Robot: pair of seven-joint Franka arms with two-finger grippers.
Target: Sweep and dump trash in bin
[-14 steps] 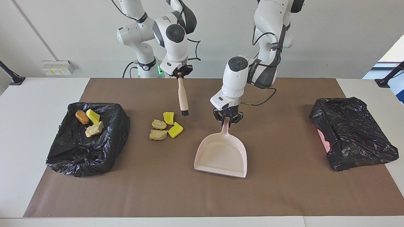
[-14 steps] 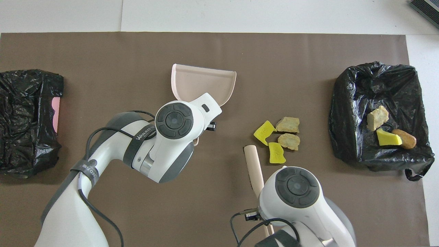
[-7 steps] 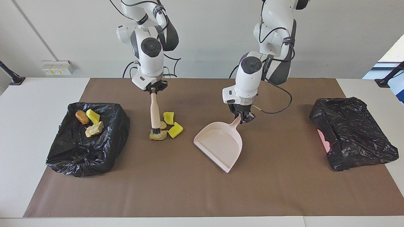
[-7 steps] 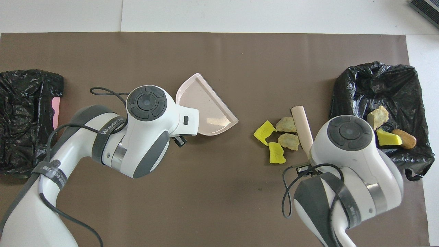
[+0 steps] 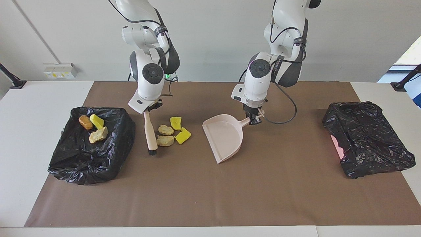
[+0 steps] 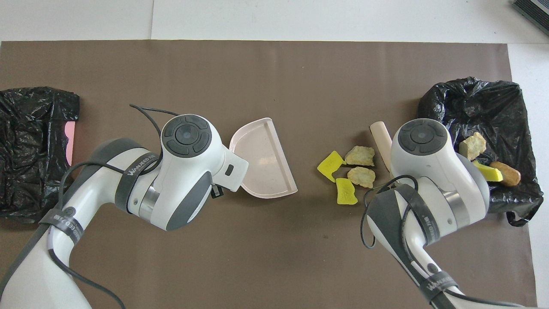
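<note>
The right gripper [image 5: 150, 108] is clamped on the top of the brush [image 5: 150, 131], which is held slanting, closer to level than upright, with its dark bristles down at the mat, just beside the loose scraps on the side toward the bin [image 5: 62, 158]. The left gripper [image 5: 254, 119] is closed tight on the handle of the pale pink dustpan [image 5: 223, 138], and the pan sits turned so its open lip faces the scraps, though there's a clear gap of bare mat between them.

The trash is split: four pieces on the mat [image 5: 171, 131], two yellow sponge chunks and two tan foam lumps in a loose cluster between brush and pan, and three more already in the black-bagged bin [image 5: 92, 126] toward the right arm's end of the table. A second black bag [image 5: 366, 138] sits at the left arm's end, well apart from everything.

What could go sideways from here, probably:
- That gap is the big one. Light foam pushed across open mat tends to roll or scatter off-line and miss the lip.
- If the pan's lip isn't flat on the mat, pieces could slide under it or just shove it back.
- The brush is narrow next to the cluster, so one pass could leave the outer sponge chunks stranded.
</note>
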